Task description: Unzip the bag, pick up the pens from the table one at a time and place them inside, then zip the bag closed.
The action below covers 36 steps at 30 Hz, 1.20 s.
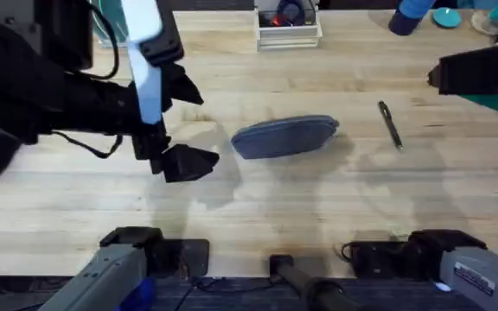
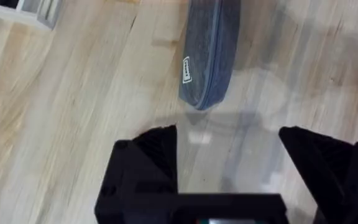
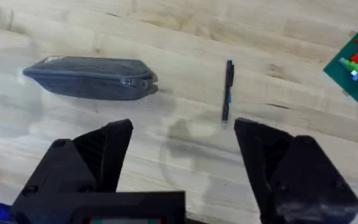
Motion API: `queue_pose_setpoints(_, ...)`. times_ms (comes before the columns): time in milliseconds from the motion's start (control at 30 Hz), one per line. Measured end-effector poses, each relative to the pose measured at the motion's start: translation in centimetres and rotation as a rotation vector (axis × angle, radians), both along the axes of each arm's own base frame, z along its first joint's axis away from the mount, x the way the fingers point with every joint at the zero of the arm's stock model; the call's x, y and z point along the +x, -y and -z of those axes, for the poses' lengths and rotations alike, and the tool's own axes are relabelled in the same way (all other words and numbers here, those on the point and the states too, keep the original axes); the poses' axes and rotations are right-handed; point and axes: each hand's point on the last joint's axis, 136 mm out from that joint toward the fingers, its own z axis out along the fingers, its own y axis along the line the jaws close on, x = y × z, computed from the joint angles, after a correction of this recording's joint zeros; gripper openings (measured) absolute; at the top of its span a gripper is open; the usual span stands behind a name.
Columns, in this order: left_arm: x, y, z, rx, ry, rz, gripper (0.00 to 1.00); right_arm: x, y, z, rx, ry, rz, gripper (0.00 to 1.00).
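The left hand [image 1: 180,161] hovers over the counter [image 1: 258,216] with its two black fingers [image 2: 157,149] spread wide and nothing between them. Just beyond its fingertips, a little off to the side and not touching them, lies the bag [image 1: 285,136], a long grey-blue pouch resting flat on the wood; in the left wrist view the bag [image 2: 209,53] shows a zipper line running along its length and a small white label near its nearer end. The right hand [image 3: 182,140] is released too, its dark fingers [image 3: 107,149] held well apart above bare wood. Ahead of it, the bag [image 3: 91,78] lies crosswise with its zipper pull at the end nearer the pen. That pen [image 3: 227,93], dark and slim with a touch of blue on it, sits on the counter beyond the right hand's fingertips, near the pouch but clearly apart from it. From above, the pen [image 1: 390,124] lies between the bag and the right arm. The pouch looks shut along the zipper.
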Motion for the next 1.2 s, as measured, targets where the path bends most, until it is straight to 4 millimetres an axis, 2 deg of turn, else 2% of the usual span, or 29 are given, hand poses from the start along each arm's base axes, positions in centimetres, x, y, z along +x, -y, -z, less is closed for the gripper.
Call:
queue_pose_setpoints(33,0.2,0.6,1.4,-0.036,0.012,0.029,0.993,0.0,0.0,0.0,0.0,0.0,0.0,0.996)
queue_pose_setpoints(600,1.9,2.2,6.7,-0.146,-0.091,0.124,0.993,0.0,0.0,0.0,0.0,0.0,0.0,0.996)
queue_pose_setpoints(667,2.4,2.6,7.8,-0.173,-0.123,0.142,0.995,0.0,0.0,0.0,0.0,0.0,0.0,0.996)
queue_pose_setpoints(967,3.5,3.2,9.9,-0.232,-0.172,0.164,0.995,0.0,0.0,0.0,0.0,0.0,0.0,0.996)
queue_pose_setpoints(1200,3.8,3.6,10.5,-0.268,-0.183,0.184,0.995,0.0,0.0,0.0,0.0,0.0,0.0,0.996)
